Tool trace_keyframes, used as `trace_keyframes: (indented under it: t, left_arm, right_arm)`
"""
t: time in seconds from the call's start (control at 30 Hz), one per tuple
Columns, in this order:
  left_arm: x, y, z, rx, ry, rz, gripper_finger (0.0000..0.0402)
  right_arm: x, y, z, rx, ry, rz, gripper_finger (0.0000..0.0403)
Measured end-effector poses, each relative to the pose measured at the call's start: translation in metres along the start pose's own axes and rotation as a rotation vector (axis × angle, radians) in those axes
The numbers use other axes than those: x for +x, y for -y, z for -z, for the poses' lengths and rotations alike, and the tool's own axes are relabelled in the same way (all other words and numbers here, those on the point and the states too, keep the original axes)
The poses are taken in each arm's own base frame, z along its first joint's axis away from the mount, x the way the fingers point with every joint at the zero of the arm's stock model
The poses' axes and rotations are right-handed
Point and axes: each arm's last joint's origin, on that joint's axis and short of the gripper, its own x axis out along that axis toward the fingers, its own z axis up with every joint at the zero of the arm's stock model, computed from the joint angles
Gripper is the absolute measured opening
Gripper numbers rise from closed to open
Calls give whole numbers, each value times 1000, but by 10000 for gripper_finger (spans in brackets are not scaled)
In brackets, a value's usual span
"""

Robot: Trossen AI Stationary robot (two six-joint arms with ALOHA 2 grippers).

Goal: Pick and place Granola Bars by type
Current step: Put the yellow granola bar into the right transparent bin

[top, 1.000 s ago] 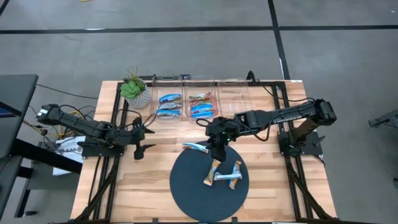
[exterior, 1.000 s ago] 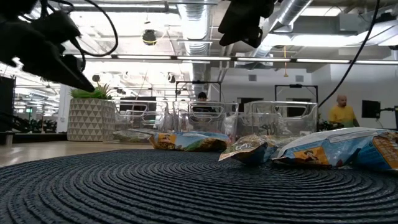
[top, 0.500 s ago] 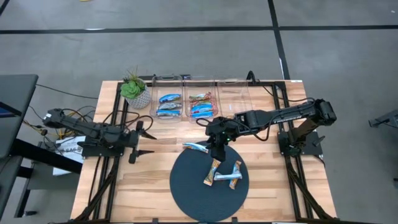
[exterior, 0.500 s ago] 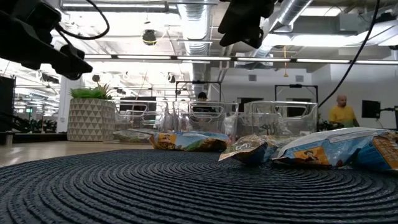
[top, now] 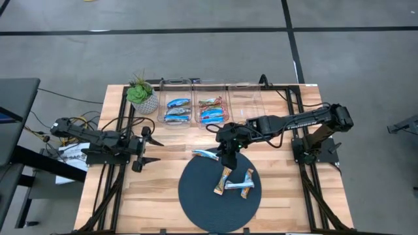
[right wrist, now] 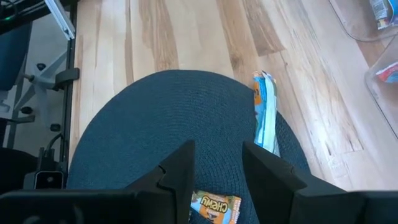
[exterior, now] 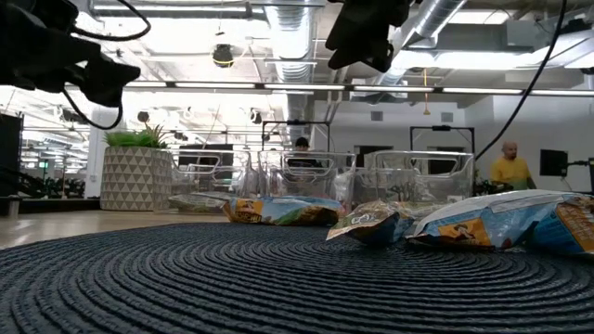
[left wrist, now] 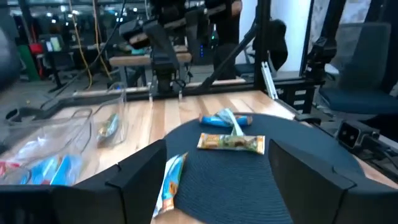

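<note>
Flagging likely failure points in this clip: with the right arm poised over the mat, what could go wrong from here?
1. The right gripper hangs open near the mat's rim, between the bar at the rim and the bar below it; a descent could nudge either instead of grasping.
2. Two bars overlap crosswise, so lifting one may drag the other.
3. The middle bin already holds mixed colours; a misplaced bar may worsen sorting.
</note>
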Motion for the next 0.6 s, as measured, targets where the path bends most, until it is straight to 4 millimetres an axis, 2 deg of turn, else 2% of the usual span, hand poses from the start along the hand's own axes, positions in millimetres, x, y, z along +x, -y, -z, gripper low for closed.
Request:
trace_keyframes:
  t: [0.6]
  left_arm:
    - [-2, 3, 0, 62, 14, 98, 274]
  right_arm:
    - [3, 1, 1, 4, -10, 4, 126]
